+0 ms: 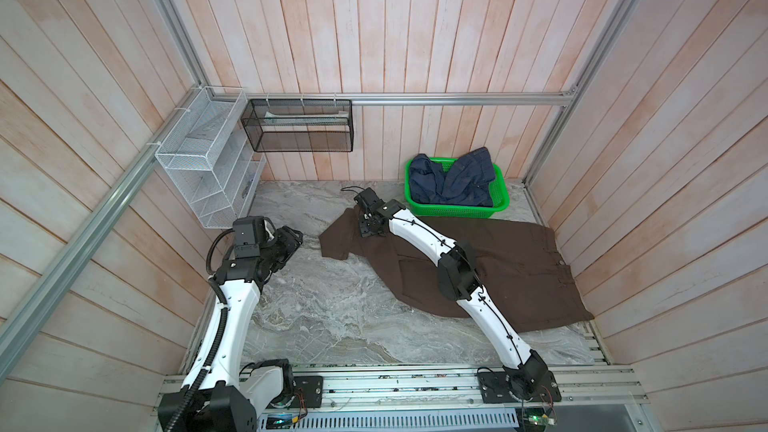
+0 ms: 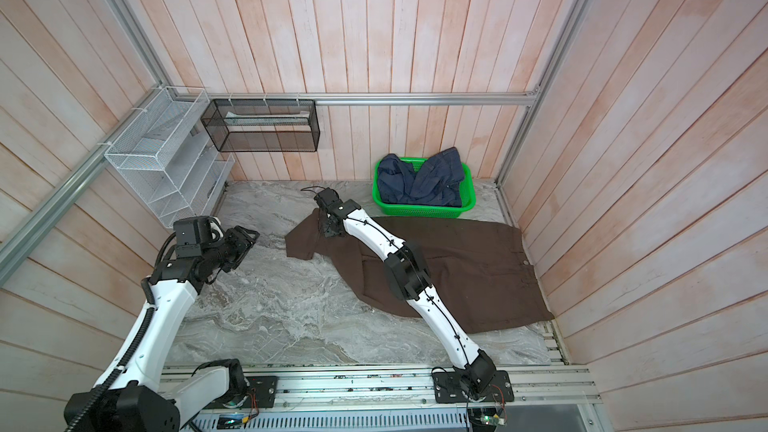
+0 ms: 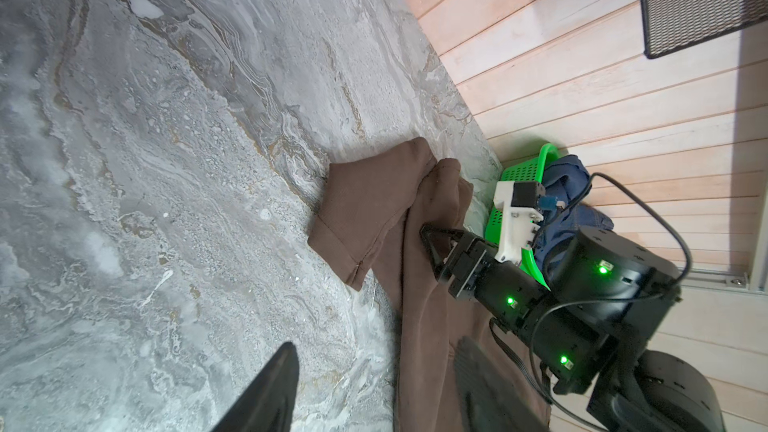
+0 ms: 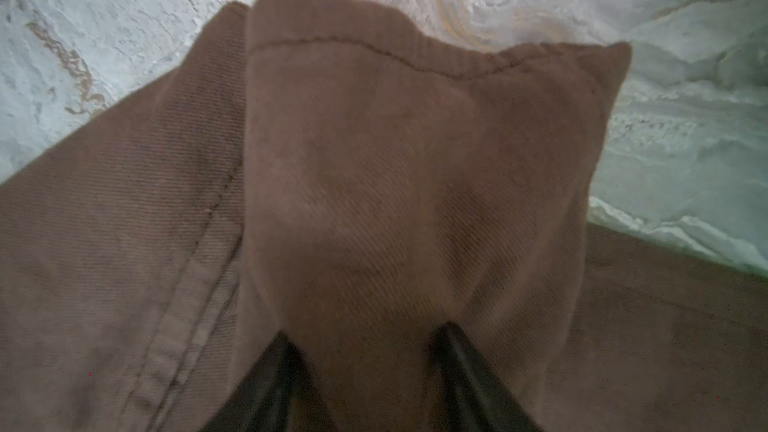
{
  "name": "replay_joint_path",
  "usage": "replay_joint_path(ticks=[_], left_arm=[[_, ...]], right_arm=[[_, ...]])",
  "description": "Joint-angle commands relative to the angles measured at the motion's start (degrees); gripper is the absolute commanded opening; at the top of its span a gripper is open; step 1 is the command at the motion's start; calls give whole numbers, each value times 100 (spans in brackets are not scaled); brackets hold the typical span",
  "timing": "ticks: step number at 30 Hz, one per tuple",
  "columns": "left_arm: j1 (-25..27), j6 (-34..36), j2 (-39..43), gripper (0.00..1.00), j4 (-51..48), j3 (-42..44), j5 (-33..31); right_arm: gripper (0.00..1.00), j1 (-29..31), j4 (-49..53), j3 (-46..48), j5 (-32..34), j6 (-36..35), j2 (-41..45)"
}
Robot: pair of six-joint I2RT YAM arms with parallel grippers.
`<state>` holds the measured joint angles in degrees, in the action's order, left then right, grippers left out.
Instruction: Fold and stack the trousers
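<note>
Where the trousers bunch at a leg end, right fingers closing on cloth; left fingers apart, empty.

From overhead, my two top views look down across the whole tabletop toward the back wall. My left wrist view skims low toward the trousers; my right wrist view presses close on them.

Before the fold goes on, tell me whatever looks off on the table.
The trousers lie askew: their leg ends are bunched and uneven, one between the closing right fingers. Nothing looks spilled or damaged.
</note>
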<state>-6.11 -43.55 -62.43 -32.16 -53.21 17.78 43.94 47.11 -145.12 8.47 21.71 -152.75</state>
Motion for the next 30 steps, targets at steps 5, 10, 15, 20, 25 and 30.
replay_joint_path(ticks=[5,10,15,20,25,30], left_arm=[[33,18,111,62,53,111,160],[589,-152,-3,62,189,91,31],[1380,-461,-175,62,667,235,-44],[2122,-734,-469,63,1606,478,141],[2620,-916,-1067,63,2322,533,181],[3001,-985,-1732,63,2863,336,206]], right_arm=[[5,-84,221,396,-179,-98,941],[1,-185,-628,2312,-1470,-383,2696],[0,-794,-1903,4672,-3479,-133,4329],[4,-1800,-2648,6081,-4605,250,4657],[9,-2247,-2270,6033,-4420,-144,3971],[15,-2649,-2308,6276,-3877,-109,3837]])
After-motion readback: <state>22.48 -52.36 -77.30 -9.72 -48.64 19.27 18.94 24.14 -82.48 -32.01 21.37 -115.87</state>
